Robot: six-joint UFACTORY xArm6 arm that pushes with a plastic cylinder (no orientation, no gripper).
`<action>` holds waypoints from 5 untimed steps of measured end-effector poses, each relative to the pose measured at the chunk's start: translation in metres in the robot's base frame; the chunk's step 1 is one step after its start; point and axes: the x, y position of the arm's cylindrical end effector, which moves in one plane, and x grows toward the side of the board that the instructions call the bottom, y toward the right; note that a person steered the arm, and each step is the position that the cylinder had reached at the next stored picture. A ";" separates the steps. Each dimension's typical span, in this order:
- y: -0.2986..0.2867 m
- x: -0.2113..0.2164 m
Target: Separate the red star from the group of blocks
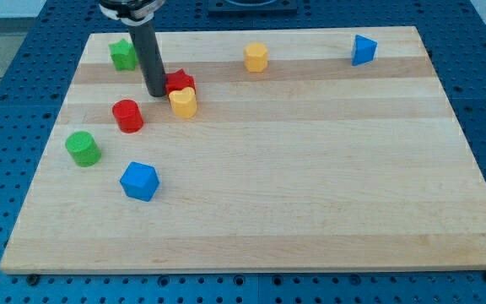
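The red star (pixel 180 81) lies at the view's upper left on the wooden board (pixel 310 186), touching a yellow block (pixel 183 102) just below it. My tip (pixel 156 91) stands right against the star's left side. A red cylinder (pixel 127 116) lies below and left of the tip. A green star (pixel 124 55) sits above and left of the rod.
A green cylinder (pixel 83 148) and a blue block (pixel 139 181) lie at the lower left. A yellow block (pixel 256 57) sits at the top middle and a blue block (pixel 363 50) at the top right. The board's edges border a blue perforated table.
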 end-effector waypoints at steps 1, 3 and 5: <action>-0.004 -0.018; 0.028 -0.001; 0.060 0.030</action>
